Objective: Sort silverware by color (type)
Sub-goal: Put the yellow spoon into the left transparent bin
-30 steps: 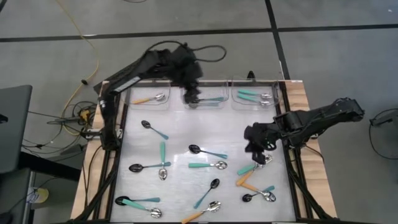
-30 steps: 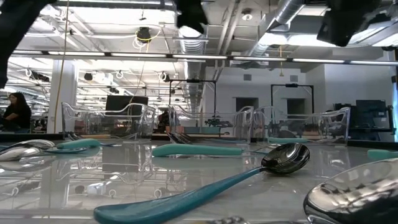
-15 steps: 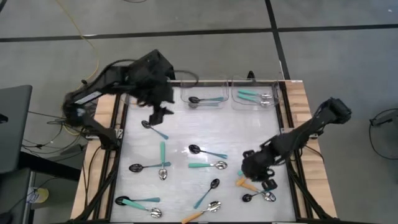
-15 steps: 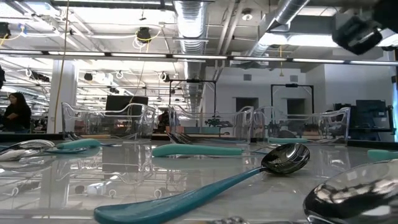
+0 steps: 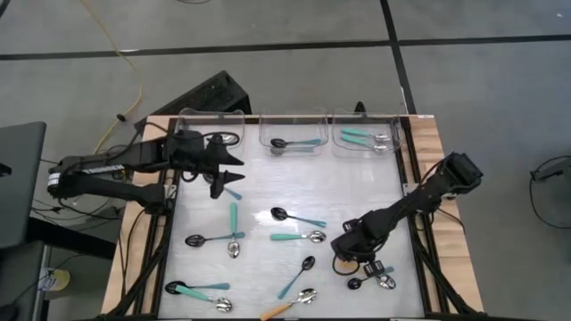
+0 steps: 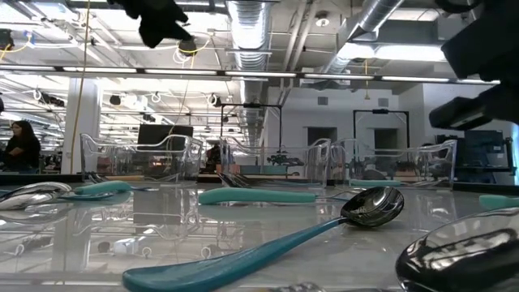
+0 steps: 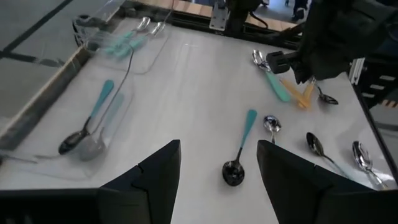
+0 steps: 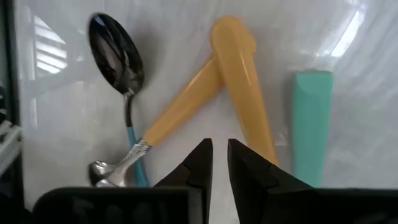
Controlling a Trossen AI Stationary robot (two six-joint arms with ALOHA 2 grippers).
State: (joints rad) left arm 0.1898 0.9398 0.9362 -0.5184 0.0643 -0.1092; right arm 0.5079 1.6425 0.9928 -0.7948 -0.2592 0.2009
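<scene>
Two dark jointed arms with black cabling, each ending in flat, tapered black fingers [image 7: 158, 180].

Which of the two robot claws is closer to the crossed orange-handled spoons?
The right gripper hovers directly over the orange-handled spoons. The left gripper is far off, near the bins.
</scene>
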